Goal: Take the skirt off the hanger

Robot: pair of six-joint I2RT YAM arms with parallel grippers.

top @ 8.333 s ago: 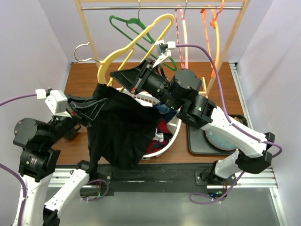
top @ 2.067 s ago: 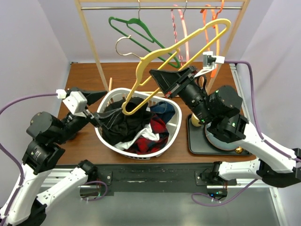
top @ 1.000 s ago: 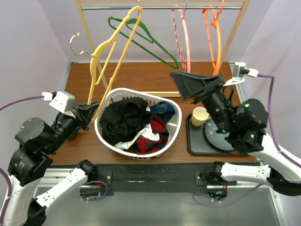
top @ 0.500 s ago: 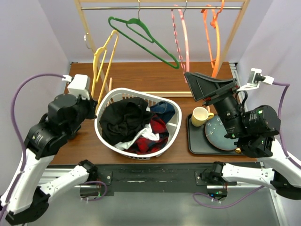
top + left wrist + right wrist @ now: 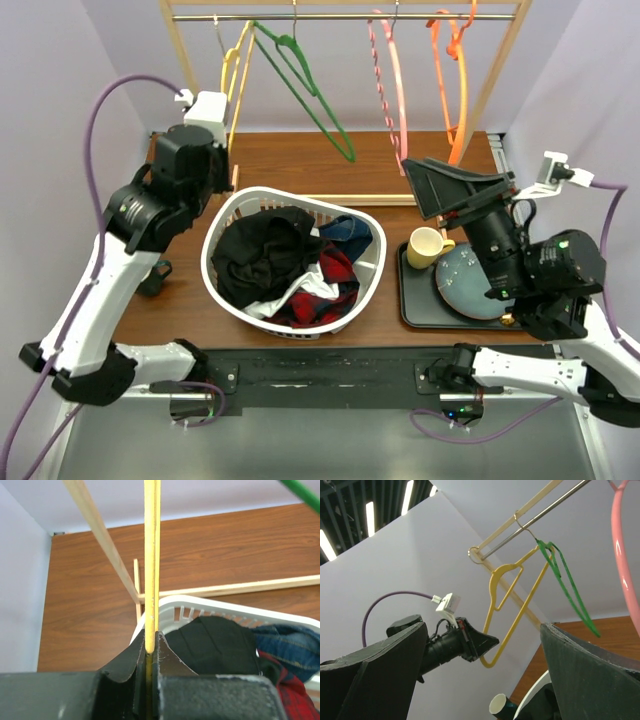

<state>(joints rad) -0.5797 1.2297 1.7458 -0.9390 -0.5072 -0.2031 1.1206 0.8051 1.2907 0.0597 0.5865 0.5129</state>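
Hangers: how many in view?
4: yellow hanger far left, in the left pincer; green hanger beside it; pink hanger mid-rail; orange hanger on the right. None seems hidden.

One yellow hanger (image 5: 232,60), one green (image 5: 320,115), one pink (image 5: 396,90), one orange (image 5: 462,90), one basket (image 5: 215,285), two cups (image 5: 428,245), one plate (image 5: 455,290), one tray (image 5: 410,310)

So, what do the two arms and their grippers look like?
The left arm and the right arm match: white links, round black joints. The left gripper and the right gripper have black wedge-shaped fingers. A purple cable runs to a small white box on the left wrist; the right wrist has its own purple lead and white block.
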